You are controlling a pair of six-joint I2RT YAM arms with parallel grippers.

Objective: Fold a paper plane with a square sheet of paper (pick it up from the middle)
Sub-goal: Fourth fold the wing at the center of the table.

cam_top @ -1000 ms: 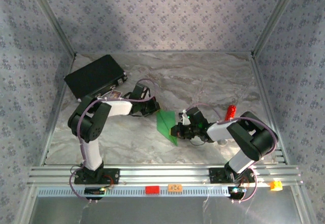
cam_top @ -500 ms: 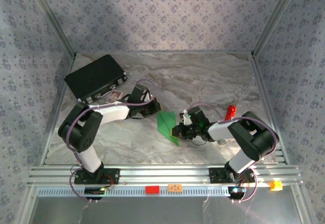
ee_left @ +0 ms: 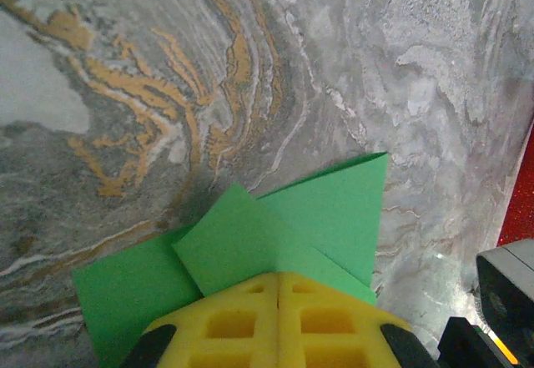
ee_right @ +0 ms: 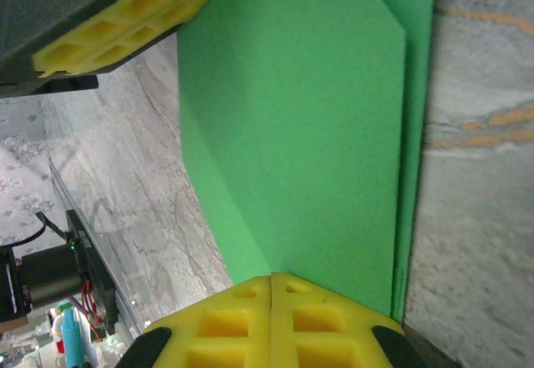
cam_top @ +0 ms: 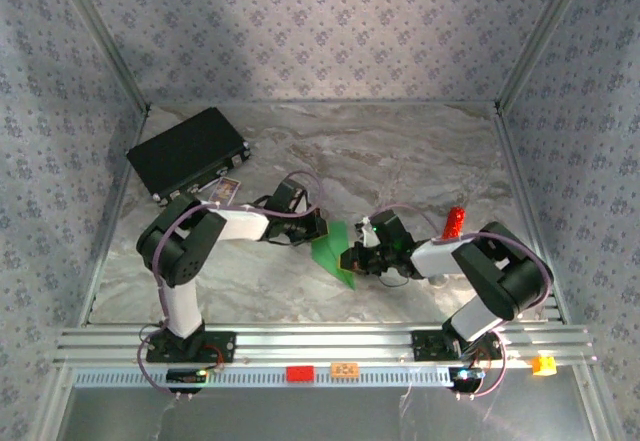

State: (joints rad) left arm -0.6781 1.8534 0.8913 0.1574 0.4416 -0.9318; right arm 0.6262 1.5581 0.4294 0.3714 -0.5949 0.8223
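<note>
Top view, clock directions as on that picture. The square sheet of paper, already creased into a smaller pointed shape, lies on the marble table near its middle, with its long axis running from about 11 o'clock to 5 o'clock. My left claw meets the sheet's far end, so the paper extends from it toward 5 o'clock. My right claw meets the long edge on the 3 o'clock side, so the paper lies from it toward 10 o'clock. Both claws are clenched, yellow pads flat together, tips against the green. I cannot tell whether either nips a layer between its pads. Both touch the sheet, and neither is nearer. I judge that the next crease follows the long axis, which passes between my two tips, so the pair must work across that line.
</note>
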